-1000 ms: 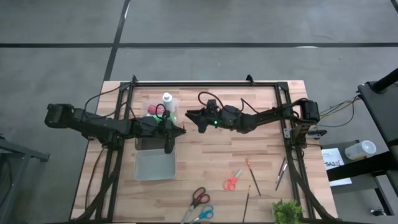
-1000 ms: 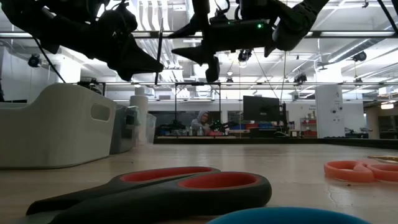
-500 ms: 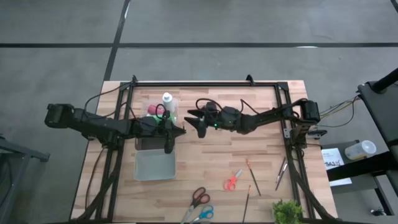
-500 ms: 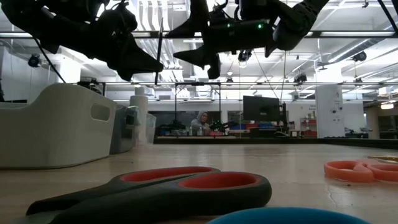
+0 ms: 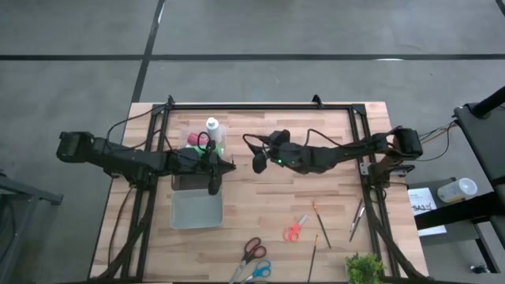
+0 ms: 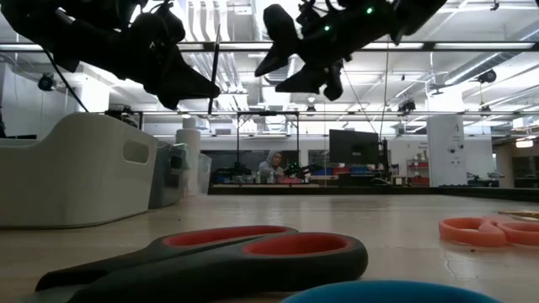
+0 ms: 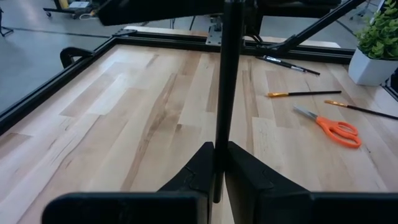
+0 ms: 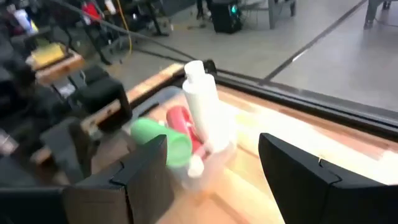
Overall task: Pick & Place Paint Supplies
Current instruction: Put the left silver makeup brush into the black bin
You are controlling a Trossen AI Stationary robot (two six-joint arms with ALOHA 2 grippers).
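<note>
My left gripper is shut on a thin dark brush, which stands upright above the table beside a clear tray. My right gripper hangs open just right of it, with nothing between its fingers. In the right wrist view the white bottle, the red bottle and the green bottle sit together in a clear holder beyond the fingers. Several brown-handled brushes lie flat on the table at the near right. My left gripper pinches the brush's shaft between its two fingers, below the shaft's middle. The fingers come about level from the table's left and lie across the brush. The brush stands upright, lifted clear of the table.
Orange scissors lie among the brushes. Black-and-red scissors and blue scissors lie by the near edge, a small plant at the near right corner. A black frame runs round the table.
My right gripper has opened wider, drawn back toward the table's right edge away from the brush, rolled and tipped down a little. The brush has stayed upright in my left gripper.
</note>
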